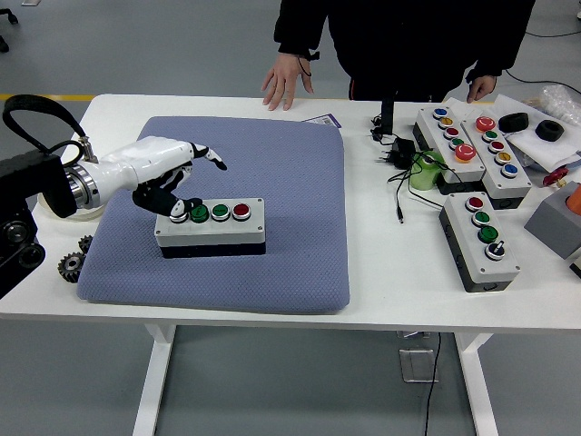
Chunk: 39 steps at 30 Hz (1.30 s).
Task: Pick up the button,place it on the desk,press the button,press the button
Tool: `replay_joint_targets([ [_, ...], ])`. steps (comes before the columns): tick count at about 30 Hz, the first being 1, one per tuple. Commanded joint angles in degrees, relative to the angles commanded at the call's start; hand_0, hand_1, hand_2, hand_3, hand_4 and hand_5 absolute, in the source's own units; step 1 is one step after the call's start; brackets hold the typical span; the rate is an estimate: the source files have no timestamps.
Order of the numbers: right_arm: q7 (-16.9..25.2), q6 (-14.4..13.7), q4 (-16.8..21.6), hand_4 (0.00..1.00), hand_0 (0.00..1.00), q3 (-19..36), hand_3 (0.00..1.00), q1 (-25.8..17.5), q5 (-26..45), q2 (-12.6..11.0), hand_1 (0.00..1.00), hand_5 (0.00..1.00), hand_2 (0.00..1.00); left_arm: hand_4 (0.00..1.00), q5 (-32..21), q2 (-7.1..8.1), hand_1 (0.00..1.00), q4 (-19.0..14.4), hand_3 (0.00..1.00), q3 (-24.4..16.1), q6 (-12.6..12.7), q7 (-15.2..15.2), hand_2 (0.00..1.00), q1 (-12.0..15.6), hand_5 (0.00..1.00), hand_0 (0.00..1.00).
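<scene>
Head view. We see the left hand (168,177) raised above the left end of the box (211,224). Its fingers are loosely spread and grasp nothing: the index points away to the right, and a dark thumb tip hangs past the leftmost button (180,216), at the edge of the first green one, though we cannot tell whether it touches. The right hand is out of view.

The box lies just below and to the right of the hand, flat on the pad (227,209), its long side across the picture. It is a pale grey casing on a darker base. Four round buttons with light collars run along its top. From the hand outward they are the leftmost, largely hidden under the thumb, then two green ones (199,213) (221,212), then a red one (241,211).

We judge the box to be a rigid plastic shell, hollow and fairly light, neither fragile nor soft. Its smooth walls may slip, so we would take it across the two long sides near the middle, clear of the buttons. The pad looks quilted and yielding, so the box may sink or rock under a press. We would push straight down on a button's centre.

A person's hand (287,80) rests on the table (390,263) well beyond the hand, at the far edge. Other button boxes (479,238) stand far to the right.
</scene>
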Motion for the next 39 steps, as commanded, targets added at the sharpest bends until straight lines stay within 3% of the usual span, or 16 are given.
replay_joint_targets([
  [3,-0.03,0.0,-0.04,0.216,0.778,-0.16,0.603,-0.06,0.21,0.08,0.745,0.164,0.756,0.923,-6.76,-0.73,0.028,3.67,0.749,-0.38,7.0,-0.83,0.109,-0.38,0.559,0.002],
  [4,-0.04,0.0,-0.07,0.216,0.777,-0.39,0.603,-0.06,0.38,0.12,0.745,0.165,0.756,0.913,-9.74,-1.13,0.685,5.8,0.954,-0.44,9.84,-1.36,0.731,-0.54,0.955,0.541],
  [6,-0.07,0.0,-0.14,0.216,0.777,-0.58,0.603,-0.06,0.52,0.21,0.745,0.165,0.756,0.913,-14.59,-2.09,0.685,9.44,0.954,-1.12,13.77,-2.52,0.731,-0.82,0.955,0.541],
  [8,-0.08,0.01,-0.24,0.216,0.777,-0.71,0.603,-0.02,0.67,0.34,0.745,0.165,0.756,0.913,-19.8,-3.17,0.685,14.18,0.954,-2.24,16.12,-3.6,0.731,-1.27,0.955,0.541],
  [9,-0.09,0.01,-0.27,0.216,0.776,-0.71,0.603,0.0,0.66,0.37,0.745,0.165,0.756,0.887,-21.66,-3.46,0.874,15.71,0.971,-2.54,16.32,-3.86,0.93,-1.42,0.998,0.825],
  [13,-0.13,0.02,-0.34,0.216,0.776,-0.95,0.603,0.21,0.82,0.45,0.745,0.165,0.756,0.887,-30.97,-5.04,0.874,24.59,0.971,-4.0,17.18,-5.28,0.93,-2.5,0.998,0.825],
  [17,-0.17,0.02,-0.38,0.216,0.777,-1.03,0.603,0.36,0.86,0.48,0.745,0.165,0.756,0.857,-40.65,-5.79,0.878,32.98,0.942,-5.16,13.52,-6.13,0.93,-2.53,0.998,0.844],
  [19,-0.18,0.03,-0.4,0.216,0.777,-0.95,0.603,0.37,0.87,0.52,0.745,0.165,0.756,0.857,-45.5,-5.9,0.878,35.59,0.942,-5.46,12.01,-6.52,0.93,-2.15,0.998,0.844],
  [25,-0.16,0.15,-0.61,0.216,0.776,-1.38,0.603,0.44,1.2,0.66,0.745,0.164,0.756,0.845,-57.56,-6.21,0.869,37.73,0.929,-5.66,9.88,-6.18,0.917,-1.81,0.998,0.837],
  [39,-0.14,0.1,-0.58,0.216,0.777,-1.36,0.604,0.64,1.1,0.63,0.745,0.165,0.755,0.839,-57.79,-6.03,0.87,37.99,0.925,-4.84,8.43,-5.59,0.915,-2.04,0.998,0.833],
])
